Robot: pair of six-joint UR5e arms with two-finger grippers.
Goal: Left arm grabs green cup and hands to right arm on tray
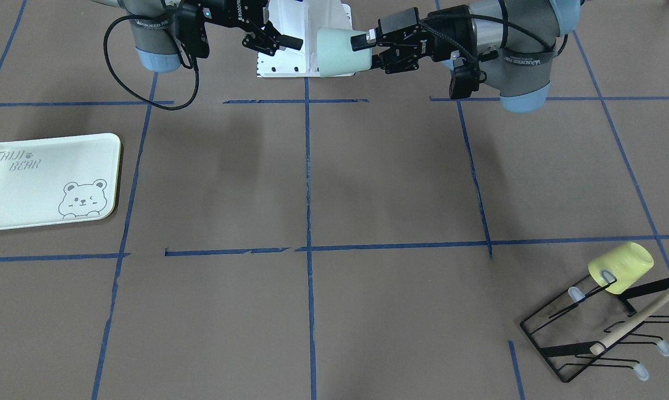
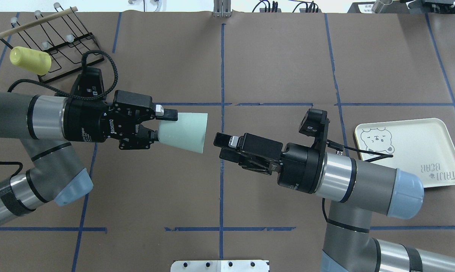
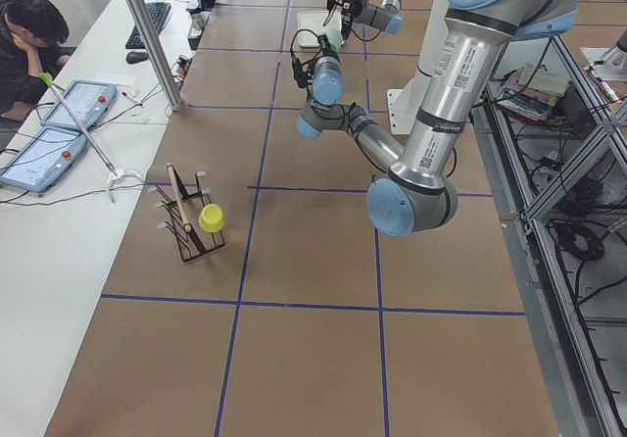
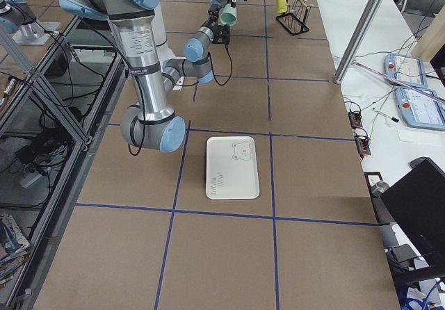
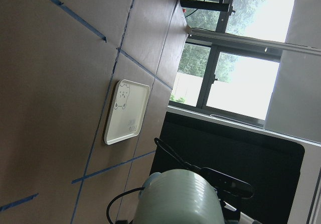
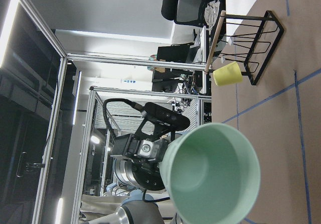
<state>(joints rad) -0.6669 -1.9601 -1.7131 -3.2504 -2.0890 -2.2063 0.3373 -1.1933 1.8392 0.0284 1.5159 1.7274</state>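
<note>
Above mid-table, the right arm's black two-finger gripper (image 2: 223,147) hovers spread, short of the small mint-green plastic cup (image 2: 184,131), pinched near its base by the left arm's gripper (image 2: 164,125). Grab looks done; handover and placing left. Three o'clock: cream rectangular bear tray (image 2: 438,132), empty. Ten o'clock: yellow plastic cup (image 2: 31,60) on black wire rack (image 2: 72,41).

Between left arm (image 2: 46,117) and right arm (image 2: 363,177) hangs the cup (image 2: 184,132), tray (image 2: 438,151) at the robot's right, rack (image 2: 57,45) at its left.
</note>
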